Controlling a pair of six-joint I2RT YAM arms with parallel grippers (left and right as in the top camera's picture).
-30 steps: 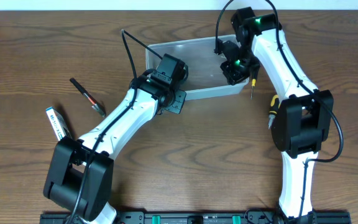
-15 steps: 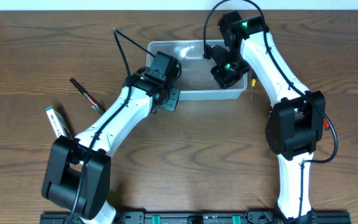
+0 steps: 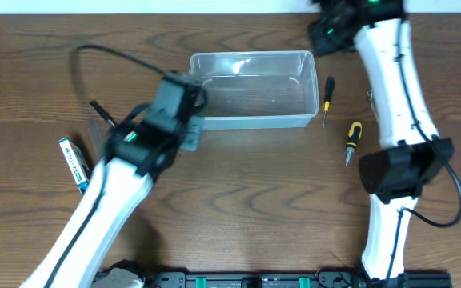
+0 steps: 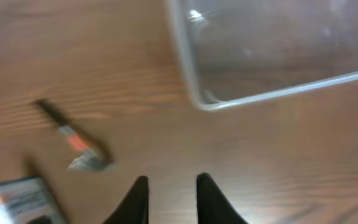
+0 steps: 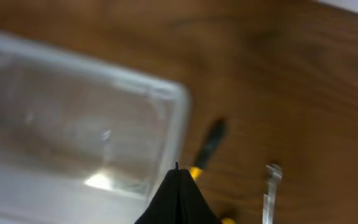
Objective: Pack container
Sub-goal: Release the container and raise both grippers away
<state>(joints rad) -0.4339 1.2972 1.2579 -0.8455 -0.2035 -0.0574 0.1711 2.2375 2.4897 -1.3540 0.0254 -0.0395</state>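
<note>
The container [image 3: 250, 118] is a clear plastic tub at the back middle of the table, and I see nothing inside it. Its near left corner [image 4: 207, 102] shows in the left wrist view and its right end [image 5: 173, 118] in the right wrist view. My left gripper [image 4: 169, 180] hovers over bare wood just left of that corner, its fingers a little apart with nothing between them. My right gripper [image 5: 177, 169] is shut and empty, above the tub's far right corner. In the overhead view both arms are blurred.
A small black and yellow screwdriver [image 3: 326, 94] and a bigger yellow-handled one [image 3: 352, 138] lie right of the tub. Further right lies a silver tool [image 5: 271, 186]. A black and red tool [image 4: 73, 143] and a blue and white box [image 3: 72, 160] lie to the left.
Both arms have pulled away from the tub, the left one leftward and the right one to the far right corner. The tub now sits square. The left fingers have parted.
</note>
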